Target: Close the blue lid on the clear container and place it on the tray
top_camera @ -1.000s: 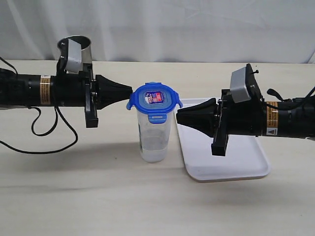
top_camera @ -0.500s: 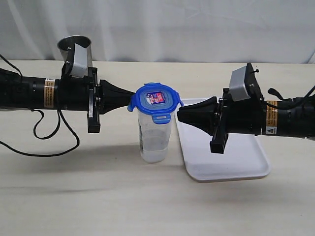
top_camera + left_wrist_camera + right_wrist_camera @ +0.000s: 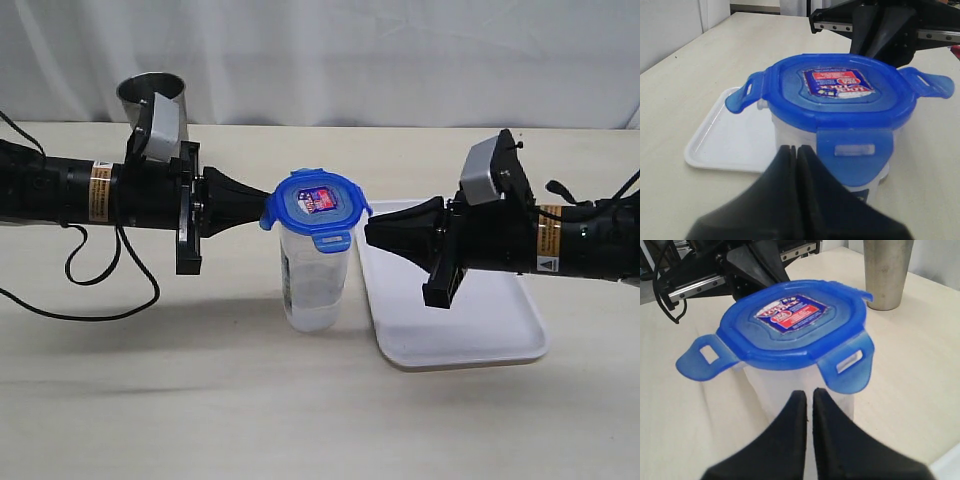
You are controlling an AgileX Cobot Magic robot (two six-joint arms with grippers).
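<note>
Beside the tray [image 3: 480,335], the clear container [image 3: 312,290] stands upright and capped.
The blue lid [image 3: 315,203] sits on its rim, sticker [image 3: 317,200] up, side tabs [image 3: 742,95] flared; my left claw [image 3: 266,205] and right claw [image 3: 369,233], both clenched on nothing, flank it, perhaps touching.

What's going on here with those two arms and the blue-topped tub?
A two-armed robot is working on a clear container that stands on the table beside the white tray, not on it. The blue lid sits on top, with some locking tabs sticking out unlatched. The left gripper and right gripper, both shut, point at the lid from opposite sides, tips close to its rim.
</note>
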